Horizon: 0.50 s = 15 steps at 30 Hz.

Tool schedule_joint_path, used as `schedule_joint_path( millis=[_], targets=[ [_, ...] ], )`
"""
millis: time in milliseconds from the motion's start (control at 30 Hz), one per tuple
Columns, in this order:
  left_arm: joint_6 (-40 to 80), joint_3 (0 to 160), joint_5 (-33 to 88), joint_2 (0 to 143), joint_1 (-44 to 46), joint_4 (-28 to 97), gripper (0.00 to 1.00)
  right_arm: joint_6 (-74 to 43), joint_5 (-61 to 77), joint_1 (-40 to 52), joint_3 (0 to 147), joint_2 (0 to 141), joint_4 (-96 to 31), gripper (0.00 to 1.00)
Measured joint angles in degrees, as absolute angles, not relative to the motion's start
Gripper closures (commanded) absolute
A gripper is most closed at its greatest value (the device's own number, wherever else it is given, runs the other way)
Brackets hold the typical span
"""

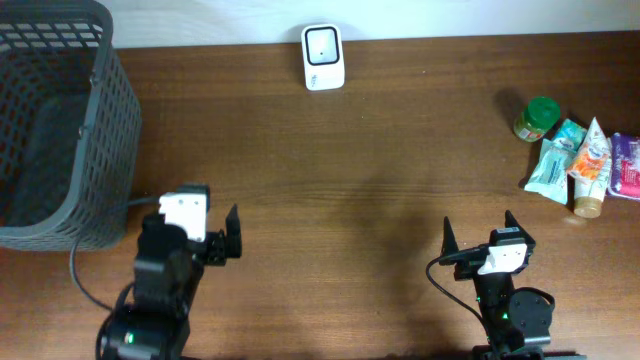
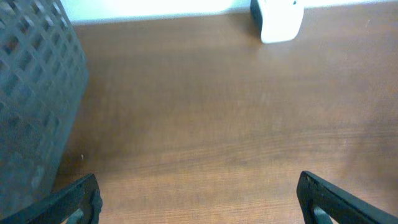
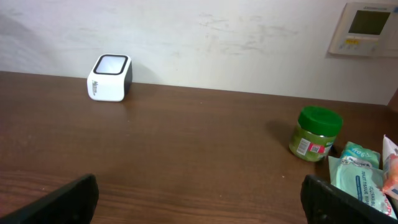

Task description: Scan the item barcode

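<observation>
The white barcode scanner [image 1: 323, 57] stands at the far edge of the table, also seen in the left wrist view [image 2: 278, 18] and the right wrist view [image 3: 109, 78]. The items lie in a cluster at the right: a green-lidded jar [image 1: 538, 118] [image 3: 317, 132], a teal packet [image 1: 553, 165] [image 3: 357, 174], a tube [image 1: 592, 165] and a purple packet [image 1: 627, 165]. My left gripper [image 1: 195, 228] [image 2: 198, 196] is open over bare wood at the front left. My right gripper [image 1: 480, 232] [image 3: 199, 193] is open at the front right, well short of the items. Neither holds anything.
A dark mesh basket [image 1: 60, 120] [image 2: 31, 106] fills the back left corner, close to the left arm. A cable runs from the basket side to the left arm. A wall thermostat [image 3: 367, 28] hangs behind the table.
</observation>
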State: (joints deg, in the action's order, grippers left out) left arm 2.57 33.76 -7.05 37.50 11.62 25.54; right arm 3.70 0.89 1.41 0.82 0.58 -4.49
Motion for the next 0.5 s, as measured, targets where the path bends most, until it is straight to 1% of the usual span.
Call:
schedule_joint_path(
  millis=[67, 233, 367, 433, 500],
  targets=[
    [2.57, 29.76, -7.05, 32.08, 11.62, 22.76, 0.01, 3.68, 0.89, 1.41, 0.84, 0.58, -4.49, 0.01],
    [-1.39, 15.38, -7.01, 16.82, 11.46, 9.93, 0.01, 3.68, 0.91, 1.41, 0.84, 0.58, -4.45, 0.01],
    [-3.09, 6.74, -4.62, 7.38, 7.05, 1.63, 0.01, 3.68, 0.89, 1.41, 0.84, 0.58, -4.51, 0.01],
    [-3.46, 3.62, -1.74, 4.05, 3.79, -0.12, 0.01, 3.7, 0.89, 1.41, 0.84, 0.58, -4.49, 0.01],
    [-3.49, 2.48, -0.56, 2.39, 2.66, -0.8, 0.01, 3.7, 0.89, 1.41, 0.84, 0.58, -4.49, 0.01]
  ],
)
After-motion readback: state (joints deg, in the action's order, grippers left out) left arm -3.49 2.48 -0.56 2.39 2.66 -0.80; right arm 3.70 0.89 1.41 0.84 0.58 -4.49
